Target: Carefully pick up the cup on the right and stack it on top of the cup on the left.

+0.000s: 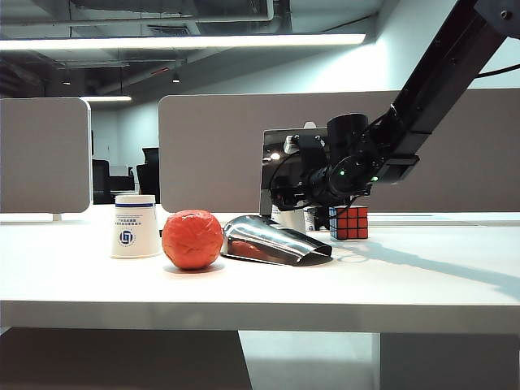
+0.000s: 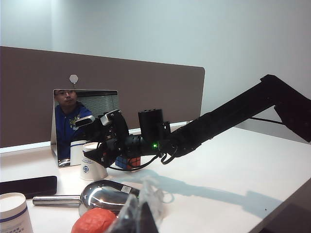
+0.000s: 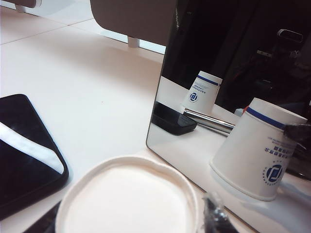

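Note:
The cup on the left [image 1: 136, 227] is a white paper cup with a blue logo, standing upside down; it also shows in the left wrist view [image 2: 14, 213]. The cup on the right [image 1: 290, 218] stands upside down before the mirror, half hidden by the scoop. My right gripper [image 1: 291, 210] reaches in at it from the side. In the right wrist view the cup's white bottom [image 3: 129, 199] fills the space between my open right gripper's [image 3: 129, 221] fingers, with a narrow gap on one side. My left gripper [image 2: 140, 213] is held about level, shut and empty, away from the red ball.
A red ball [image 1: 192, 239] and a metal scoop [image 1: 272, 241] lie between the two cups. A Rubik's cube [image 1: 348, 222] sits right of the right cup. A mirror [image 2: 82, 121] stands just behind that cup. A black phone [image 3: 24, 155] lies beside it.

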`<state>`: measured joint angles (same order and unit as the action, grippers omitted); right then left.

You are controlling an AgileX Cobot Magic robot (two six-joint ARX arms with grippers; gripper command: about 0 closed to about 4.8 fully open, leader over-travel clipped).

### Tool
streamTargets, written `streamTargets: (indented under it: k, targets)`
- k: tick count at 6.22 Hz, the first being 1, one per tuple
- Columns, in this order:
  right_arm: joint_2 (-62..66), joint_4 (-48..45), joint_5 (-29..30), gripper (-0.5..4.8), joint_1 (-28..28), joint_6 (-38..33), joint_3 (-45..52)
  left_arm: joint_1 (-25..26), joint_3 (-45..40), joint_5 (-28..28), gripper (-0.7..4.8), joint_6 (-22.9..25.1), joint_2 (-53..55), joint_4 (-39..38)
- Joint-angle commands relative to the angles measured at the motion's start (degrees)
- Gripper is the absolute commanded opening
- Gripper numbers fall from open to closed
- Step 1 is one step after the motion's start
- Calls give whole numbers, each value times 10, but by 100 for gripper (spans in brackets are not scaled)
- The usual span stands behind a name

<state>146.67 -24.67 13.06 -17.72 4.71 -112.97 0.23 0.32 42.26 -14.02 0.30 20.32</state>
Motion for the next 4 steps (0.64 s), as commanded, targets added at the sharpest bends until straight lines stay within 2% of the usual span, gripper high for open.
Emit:
streamTargets:
  k: [1,3,4]
  targets:
    - [-3,-12,-1,353,0,-2,-3,0,1,0,-5,-1,0,3]
    - [-4,-27,26,332,-3,-20,-10,0,1,0,-5,-1,0,3]
    - [-3,7,-5,468,-13,-13,-46,0,1,0,-5,0,0,-1]
